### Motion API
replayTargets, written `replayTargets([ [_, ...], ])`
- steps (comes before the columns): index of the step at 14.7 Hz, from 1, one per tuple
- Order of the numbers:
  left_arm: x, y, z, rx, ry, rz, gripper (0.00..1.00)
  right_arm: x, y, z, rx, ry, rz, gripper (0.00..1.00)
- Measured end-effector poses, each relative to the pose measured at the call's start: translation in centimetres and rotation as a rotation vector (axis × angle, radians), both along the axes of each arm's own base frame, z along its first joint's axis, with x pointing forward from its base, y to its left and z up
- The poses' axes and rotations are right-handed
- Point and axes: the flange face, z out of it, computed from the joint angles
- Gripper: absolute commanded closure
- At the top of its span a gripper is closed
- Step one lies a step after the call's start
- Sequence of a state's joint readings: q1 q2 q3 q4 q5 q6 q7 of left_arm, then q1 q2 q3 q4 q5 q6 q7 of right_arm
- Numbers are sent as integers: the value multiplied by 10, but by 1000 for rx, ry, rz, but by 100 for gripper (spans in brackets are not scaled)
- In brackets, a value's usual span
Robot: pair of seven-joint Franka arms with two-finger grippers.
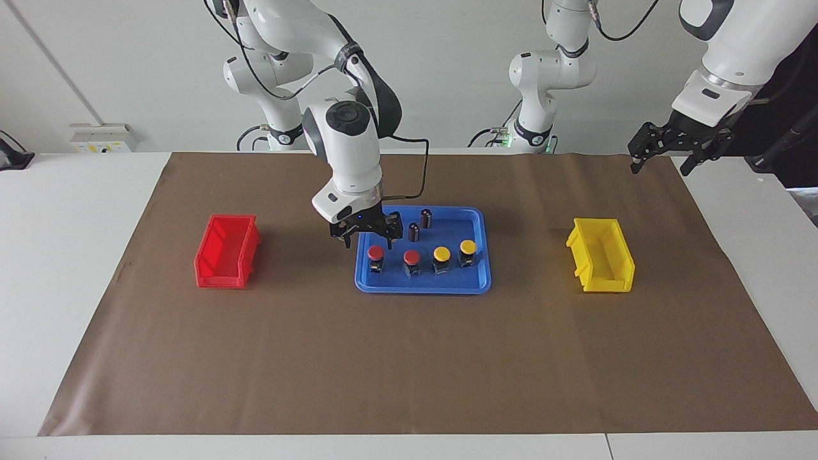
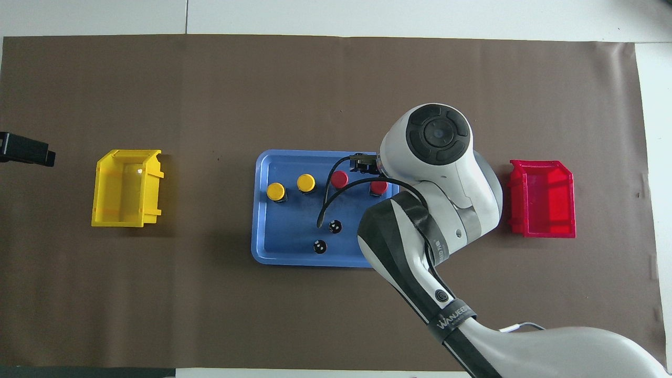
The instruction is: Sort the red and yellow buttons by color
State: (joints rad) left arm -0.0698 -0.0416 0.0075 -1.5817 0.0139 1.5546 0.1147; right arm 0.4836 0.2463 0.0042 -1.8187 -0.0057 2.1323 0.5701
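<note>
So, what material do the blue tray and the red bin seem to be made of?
The blue tray looks like smooth moulded plastic: even colour, rounded corners, a soft sheen on its rim. The red bin also looks like plastic, glossier and perhaps slightly translucent, with moulded ribs on its walls.

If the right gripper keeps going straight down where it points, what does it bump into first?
Probably the red button at the right arm's end of the row in the blue tray. The open right gripper hangs just above it, fingers pointing down, though depth is hard to judge.
</note>
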Motion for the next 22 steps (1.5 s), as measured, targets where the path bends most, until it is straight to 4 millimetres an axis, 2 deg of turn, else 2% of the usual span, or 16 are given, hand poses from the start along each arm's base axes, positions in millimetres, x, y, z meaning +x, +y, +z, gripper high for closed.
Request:
replayTargets([
  [4, 0, 0, 0, 0, 0, 0, 0, -3, 5, -31, -7, 14, 4, 14],
  [8, 0, -1, 0, 0, 0, -1, 0, -3, 5, -48, -10, 20, 3, 20],
  [10, 0, -3, 0, 0, 0, -5, 0, -2, 5, -57, -12, 23, 3, 28],
  [13, 0, -3, -1, 0, 2, -6, 0, -2, 6, -64, -16, 32, 3, 40],
  [16, 0, -4, -5, 0, 4, 1, 0, -5, 10, -65, -20, 38, 12, 44],
  [17, 1, -8, -9, -1, -12, 30, 0, -8, 14, -65, -21, 40, 19, 51],
  [18, 2, -20, -17, -6, -40, 76, 0, -9, 16, -65, -22, 42, 23, 62],
  [19, 2, -45, -30, -16, -75, 128, 0, -10, 17, -65, -23, 43, 25, 74],
  [20, -1, -79, -49, -26, -105, 168, 0, -10, 16, -66, -25, 48, 24, 82],
  [22, -18, -154, -88, -37, -127, 193, 0, -9, 12, -63, -43, 77, 24, 85],
])
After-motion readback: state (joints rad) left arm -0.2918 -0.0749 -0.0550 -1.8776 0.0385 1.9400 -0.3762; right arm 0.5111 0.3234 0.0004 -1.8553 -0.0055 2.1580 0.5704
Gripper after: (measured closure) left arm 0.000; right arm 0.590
